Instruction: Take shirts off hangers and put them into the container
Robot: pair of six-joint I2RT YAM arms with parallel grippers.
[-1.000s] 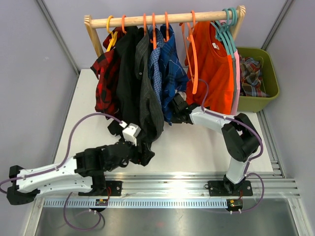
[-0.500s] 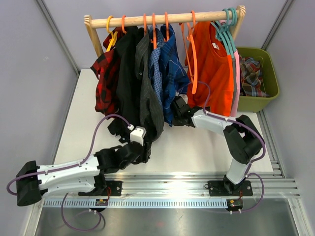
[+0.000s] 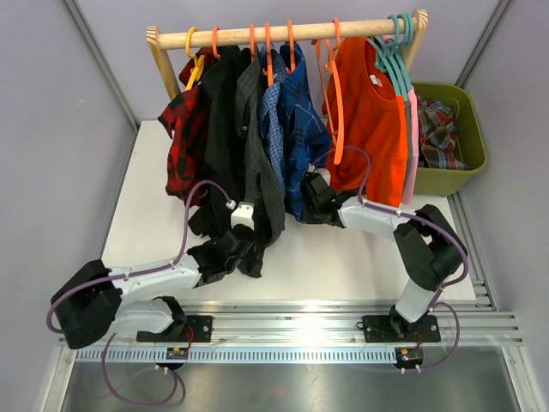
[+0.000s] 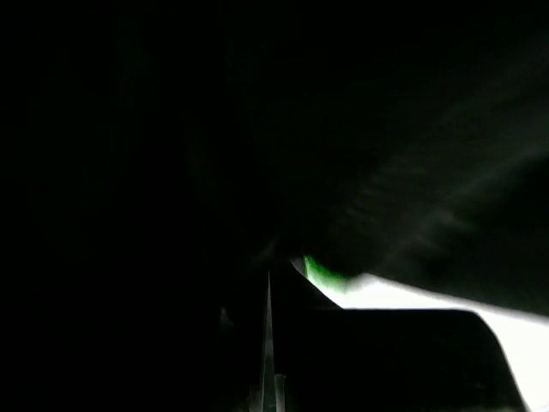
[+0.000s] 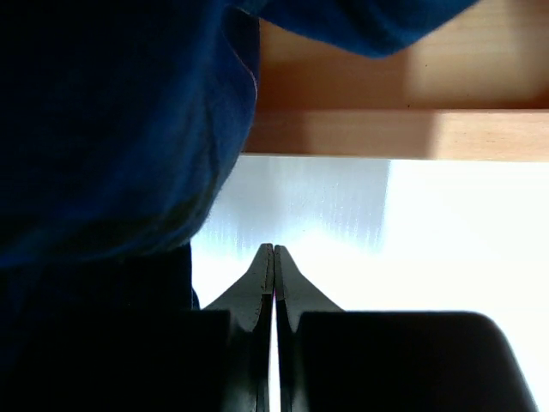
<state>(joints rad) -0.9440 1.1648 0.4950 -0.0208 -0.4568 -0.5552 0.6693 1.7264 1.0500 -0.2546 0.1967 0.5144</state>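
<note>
Left gripper [image 4: 268, 287]: jaws closed, buried in the dark hems of the black shirt [image 3: 221, 129] and grey shirt [image 3: 257, 163]; whether cloth is pinched cannot be told. Right gripper [image 5: 273, 251]: jaws closed, empty, beside the dark blue plaid shirt [image 3: 302, 129], above the tabletop [image 3: 146, 215]. Shirts hang on orange hangers [image 3: 337, 103] from the rail [image 3: 300, 33]. Far right, the olive container [image 3: 474, 146] holds a plaid shirt [image 3: 437, 133].

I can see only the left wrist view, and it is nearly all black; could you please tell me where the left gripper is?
Observer: The left gripper is buried among the lower hems of the black shirt and the grey shirt.
Operator: Thank you. And the right gripper?
Observer: The right gripper is shut on nothing, at the dark blue plaid shirt's hem.
Operator: Is anything in the container?
Observer: Yes, the container holds a plaid shirt.
</note>
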